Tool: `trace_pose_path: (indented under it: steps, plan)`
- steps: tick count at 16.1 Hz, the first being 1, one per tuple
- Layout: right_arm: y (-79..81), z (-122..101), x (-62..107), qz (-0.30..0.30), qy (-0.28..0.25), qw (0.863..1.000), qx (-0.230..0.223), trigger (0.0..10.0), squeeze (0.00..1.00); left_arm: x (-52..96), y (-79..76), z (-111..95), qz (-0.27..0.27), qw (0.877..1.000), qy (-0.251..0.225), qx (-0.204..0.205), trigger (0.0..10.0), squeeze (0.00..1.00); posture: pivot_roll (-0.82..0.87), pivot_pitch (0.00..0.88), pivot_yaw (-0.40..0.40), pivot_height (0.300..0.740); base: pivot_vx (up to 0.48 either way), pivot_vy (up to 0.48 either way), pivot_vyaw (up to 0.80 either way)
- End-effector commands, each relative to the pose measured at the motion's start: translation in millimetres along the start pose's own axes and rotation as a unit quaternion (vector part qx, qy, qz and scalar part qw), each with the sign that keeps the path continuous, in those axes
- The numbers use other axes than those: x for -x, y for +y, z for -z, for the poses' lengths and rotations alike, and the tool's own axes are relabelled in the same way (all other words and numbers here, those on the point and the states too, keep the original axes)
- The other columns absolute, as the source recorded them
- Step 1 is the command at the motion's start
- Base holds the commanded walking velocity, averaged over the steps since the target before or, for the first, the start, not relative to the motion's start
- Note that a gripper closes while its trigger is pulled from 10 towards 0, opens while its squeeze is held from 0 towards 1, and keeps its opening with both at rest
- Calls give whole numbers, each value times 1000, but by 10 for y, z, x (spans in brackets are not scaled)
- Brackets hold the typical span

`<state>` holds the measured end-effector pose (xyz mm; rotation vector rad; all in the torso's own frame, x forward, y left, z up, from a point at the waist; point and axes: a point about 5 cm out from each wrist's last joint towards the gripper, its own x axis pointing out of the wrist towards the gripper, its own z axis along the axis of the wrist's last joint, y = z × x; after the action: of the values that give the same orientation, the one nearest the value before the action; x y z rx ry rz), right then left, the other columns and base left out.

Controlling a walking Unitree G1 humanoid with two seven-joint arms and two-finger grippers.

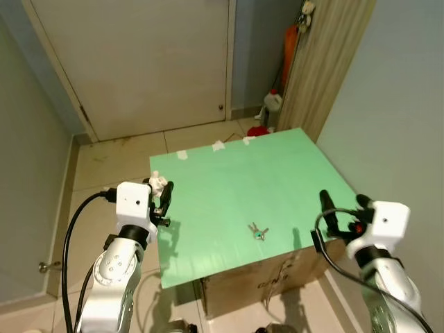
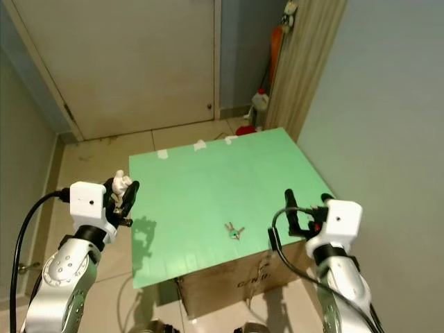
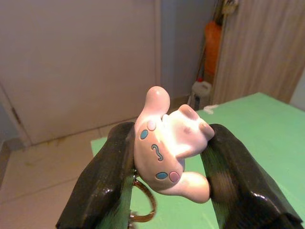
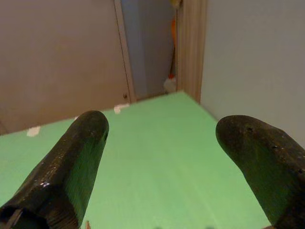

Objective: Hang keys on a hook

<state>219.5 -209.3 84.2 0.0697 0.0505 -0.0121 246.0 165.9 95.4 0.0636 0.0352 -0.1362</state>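
Left claw point(image 1: 164, 198) at the left edge of the green surface point(image 1: 277, 173), clamped on a white cartoon-dog keychain charm point(image 3: 169, 150); a brass ring point(image 3: 143, 210) hangs beneath the charm between the fingers. Right claw point(image 1: 343, 208) spread wide and holding nothing, at the surface's near right corner. Small bunch of keys point(image 1: 258, 232) lies flat near the front edge, between the two claws, long axis roughly diagonal. Cardboard box point(image 1: 277, 277) supports the surface. Closed door point(image 1: 139, 62) behind.

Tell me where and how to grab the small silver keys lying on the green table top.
Come straight down on the small silver keys, which lie flat near the front edge of the green table top. Pinch across the bunched end, as nothing stands up. The open right gripper seems nearest.
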Motion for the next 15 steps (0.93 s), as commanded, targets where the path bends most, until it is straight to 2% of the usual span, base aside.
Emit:
trace_pose_path:
  steps: [1, 2, 4, 8, 10, 15]
  plan:
    - [58, -12, 56, -12, -9, 1000, 12, 10000, 0, 2, -43, -50, 17, 1000, -6, -11, 10000, 0, -137, 0, 27, 740, 0, 0, 0]
    - [127, 47, 99, -22, -1, 1000, 20, 10000, 0, -7, -91, 6, 31, 999, 11, -18, 10000, 0, -140, 0, 29, 740, 0, 0, 0]
    - [196, 72, 66, -22, 3, 1000, 12, 10000, 0, -89, -137, 45, 54, 998, 25, -7, 10000, 0, -160, 0, 51, 740, 0, 0, 0]
    - [209, 112, 14, -13, 11, 1000, 10, 10000, 0, -345, -156, -10, 52, 998, 34, -1, 10000, 0, -177, 0, 71, 740, 0, 0, 0]
    - [207, 124, 2, -11, 13, 1000, 10, 10000, 0, -385, -172, -31, 54, 998, 31, 0, 10000, 0, -182, 0, 78, 740, 0, 0, 0]
    - [224, 138, -35, -9, 16, 1000, 13, 10000, 0, -505, -199, -55, 57, 998, 28, -1, 10000, 0, -194, 0, 81, 740, -381, 0, 0]
